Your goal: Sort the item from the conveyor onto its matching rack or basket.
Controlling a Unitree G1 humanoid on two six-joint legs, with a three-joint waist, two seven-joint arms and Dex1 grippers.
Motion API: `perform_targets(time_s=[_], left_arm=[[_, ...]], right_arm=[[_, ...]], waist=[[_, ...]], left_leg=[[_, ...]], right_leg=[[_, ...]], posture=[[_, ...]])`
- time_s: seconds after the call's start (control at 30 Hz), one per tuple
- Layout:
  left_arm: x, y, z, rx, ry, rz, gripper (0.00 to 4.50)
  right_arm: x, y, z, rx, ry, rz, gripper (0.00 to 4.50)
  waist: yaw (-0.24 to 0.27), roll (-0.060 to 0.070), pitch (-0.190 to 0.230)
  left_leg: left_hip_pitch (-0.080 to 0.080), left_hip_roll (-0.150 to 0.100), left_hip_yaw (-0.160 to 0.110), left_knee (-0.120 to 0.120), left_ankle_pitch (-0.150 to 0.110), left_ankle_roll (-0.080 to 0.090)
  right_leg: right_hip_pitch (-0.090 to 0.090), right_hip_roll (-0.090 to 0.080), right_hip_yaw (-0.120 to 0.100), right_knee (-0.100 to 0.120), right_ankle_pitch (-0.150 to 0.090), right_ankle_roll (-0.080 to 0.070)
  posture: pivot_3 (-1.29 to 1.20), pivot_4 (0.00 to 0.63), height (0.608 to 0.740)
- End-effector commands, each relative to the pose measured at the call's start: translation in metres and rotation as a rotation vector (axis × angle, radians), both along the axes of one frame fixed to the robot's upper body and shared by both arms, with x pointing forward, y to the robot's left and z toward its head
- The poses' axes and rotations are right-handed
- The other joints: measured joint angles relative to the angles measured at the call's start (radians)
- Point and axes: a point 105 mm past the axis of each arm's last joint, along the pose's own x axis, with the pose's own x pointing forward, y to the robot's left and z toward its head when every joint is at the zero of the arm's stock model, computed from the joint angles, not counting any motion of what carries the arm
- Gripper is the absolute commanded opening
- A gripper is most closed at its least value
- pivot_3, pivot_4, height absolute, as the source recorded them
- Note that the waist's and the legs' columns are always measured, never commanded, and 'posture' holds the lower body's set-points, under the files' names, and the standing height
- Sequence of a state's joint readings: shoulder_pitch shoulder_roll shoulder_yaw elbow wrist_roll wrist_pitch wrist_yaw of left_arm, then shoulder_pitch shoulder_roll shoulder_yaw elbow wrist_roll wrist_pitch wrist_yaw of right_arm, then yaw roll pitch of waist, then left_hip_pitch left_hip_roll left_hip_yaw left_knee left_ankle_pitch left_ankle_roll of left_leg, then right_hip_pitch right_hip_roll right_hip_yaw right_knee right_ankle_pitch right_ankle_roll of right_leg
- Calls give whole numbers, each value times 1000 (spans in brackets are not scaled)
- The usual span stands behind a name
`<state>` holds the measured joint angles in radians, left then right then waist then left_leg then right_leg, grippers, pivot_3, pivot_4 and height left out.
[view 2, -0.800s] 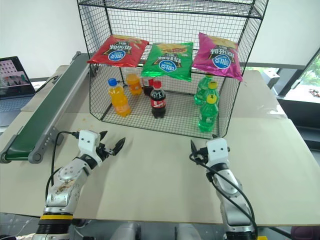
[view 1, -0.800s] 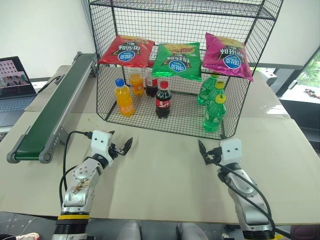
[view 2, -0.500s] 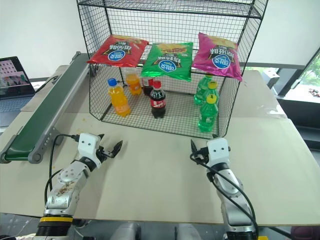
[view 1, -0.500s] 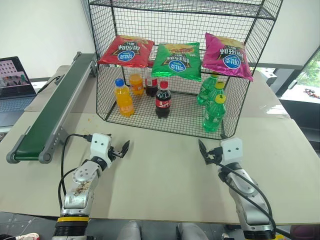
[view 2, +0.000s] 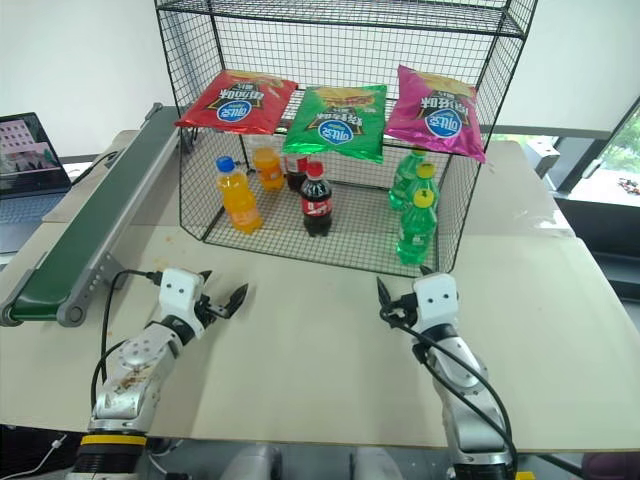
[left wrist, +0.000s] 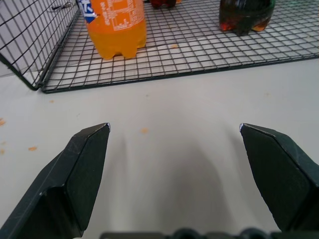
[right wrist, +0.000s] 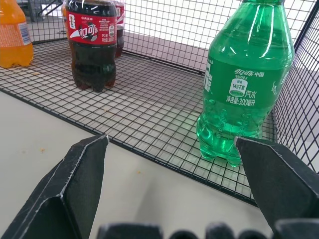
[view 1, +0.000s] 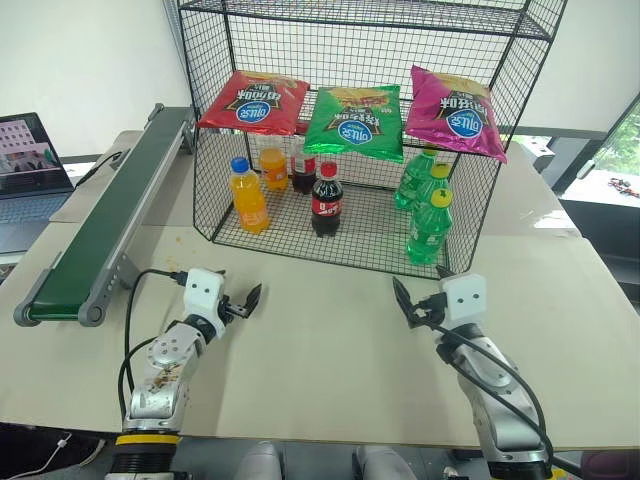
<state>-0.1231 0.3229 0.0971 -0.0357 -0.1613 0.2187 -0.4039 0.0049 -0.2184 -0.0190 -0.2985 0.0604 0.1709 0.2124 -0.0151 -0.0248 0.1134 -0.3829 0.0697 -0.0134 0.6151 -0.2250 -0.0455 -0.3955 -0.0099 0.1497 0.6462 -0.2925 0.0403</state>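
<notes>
Left gripper [view 1: 242,302]: black fingers spread wide, nothing between them, low over the bare beige tabletop [view 1: 330,350], pointing toward the cage front. Right gripper [view 1: 412,308]: also spread, empty, just short of the cage's front right corner, with a green soda bottle [right wrist: 246,79] straight ahead on the mesh floor.

Flat red foil chip bag with the blue oval logo [view 1: 253,103] lies on the middle grid shelf of the tall black wire-mesh shelving cage [view 1: 520,60], at the left end, beside a green chip bag [view 1: 355,122] and a magenta chip bag [view 1: 455,113]. Bottles below: orange [view 1: 247,195], cola [view 1: 326,199], green.

Long dark green conveyor belt in its grey metal frame [view 1: 105,220]: nothing on it.

Judgement: red bag is already racked with the other chip bags, so placement looks done. Nothing obvious left except parking the arms, or waiting for another item.

Bag vs. grippers: well apart, up and beyond both, closer to the left one's side.
</notes>
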Motion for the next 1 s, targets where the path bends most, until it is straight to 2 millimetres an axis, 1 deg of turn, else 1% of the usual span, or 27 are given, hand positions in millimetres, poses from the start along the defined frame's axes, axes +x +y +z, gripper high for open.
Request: perform_targets(time_s=[0.03,0.43,1.0], left_arm=[[4,-3,15,-2,-54,-21,4443],[3,-7,16,-1,-60,-52,4443],[3,-4,18,-4,-68,-47,4443]], right_arm=[[0,-2,25,18,-98,-16,4500],[-2,-2,23,23,-90,-16,4500],[0,2,20,23,-77,-2,4500]], waist=[[0,0,0],[0,0,0],[0,0,0]], left_leg=[[0,0,0,0,0,0],[0,0,0,0,0,0],[0,0,0,0,0,0]], right_leg=[[0,0,0,0,0,0],[0,0,0,0,0,0],[0,0,0,0,0,0]], posture=[[0,150,740],[0,150,740],[0,150,740]])
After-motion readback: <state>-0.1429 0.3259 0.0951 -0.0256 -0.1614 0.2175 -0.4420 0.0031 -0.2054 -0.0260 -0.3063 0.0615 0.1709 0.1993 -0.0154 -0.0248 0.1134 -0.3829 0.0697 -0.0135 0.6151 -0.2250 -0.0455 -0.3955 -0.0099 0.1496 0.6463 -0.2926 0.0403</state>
